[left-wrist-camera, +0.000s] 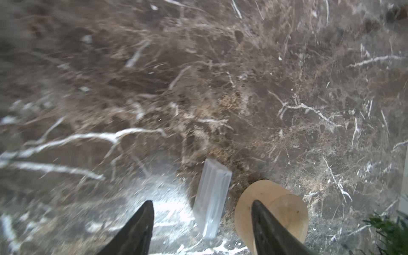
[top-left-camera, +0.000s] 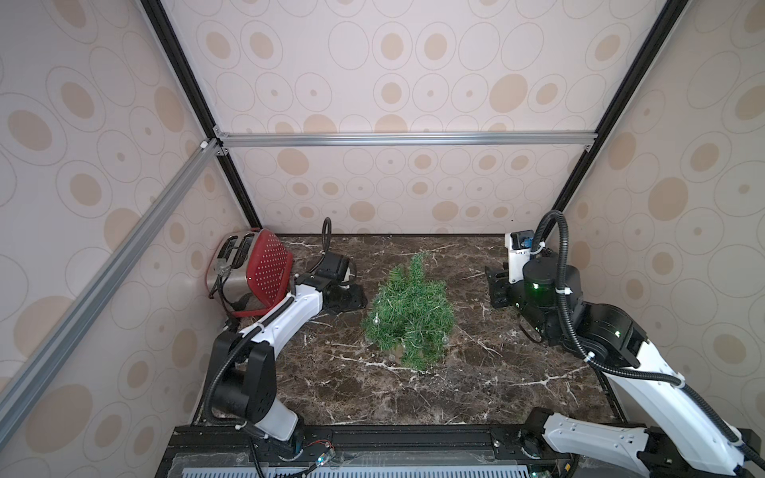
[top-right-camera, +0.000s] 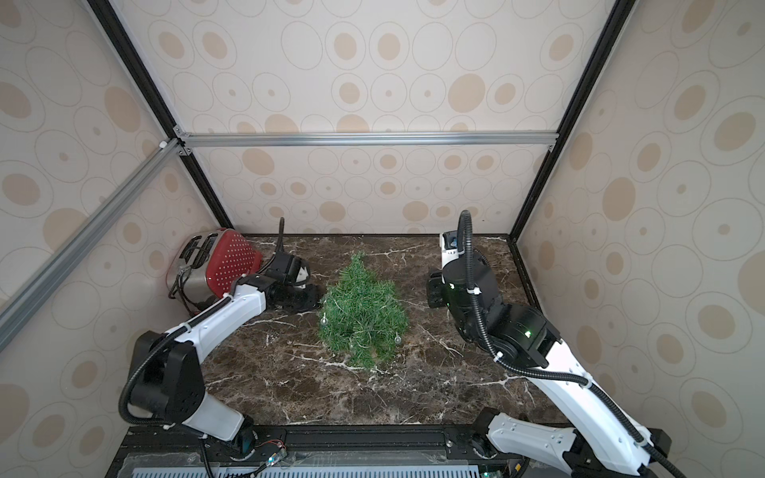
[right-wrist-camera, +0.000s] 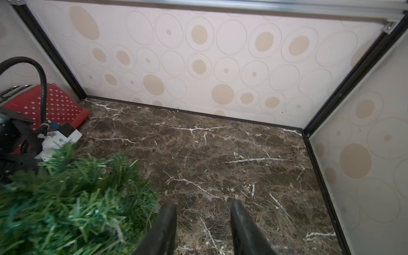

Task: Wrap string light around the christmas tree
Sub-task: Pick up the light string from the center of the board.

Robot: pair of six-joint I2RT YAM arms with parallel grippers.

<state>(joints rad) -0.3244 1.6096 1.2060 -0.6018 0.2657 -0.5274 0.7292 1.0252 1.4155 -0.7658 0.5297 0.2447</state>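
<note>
The christmas tree (top-left-camera: 410, 314) (top-right-camera: 362, 310) stands mid-table, green and bristly. The string light's thin wire and clear bulbs (top-left-camera: 376, 319) (top-right-camera: 324, 319) hang on its lower branches. In the left wrist view the light's translucent box (left-wrist-camera: 212, 198) lies on the marble beside the tree's tan base (left-wrist-camera: 284, 212). My left gripper (left-wrist-camera: 202, 202) (top-left-camera: 347, 300) hovers open at the tree's left, the box showing between its fingers, ungripped. My right gripper (right-wrist-camera: 203, 206) (top-left-camera: 494, 285) is open and empty at the tree's right, needles (right-wrist-camera: 66, 198) beside one finger.
A red and chrome toaster (top-left-camera: 252, 277) (top-right-camera: 215, 265) (right-wrist-camera: 55, 106) sits in the back left corner, just behind the left arm. Patterned walls and black frame posts close in the dark marble table (top-left-camera: 476, 372) on three sides.
</note>
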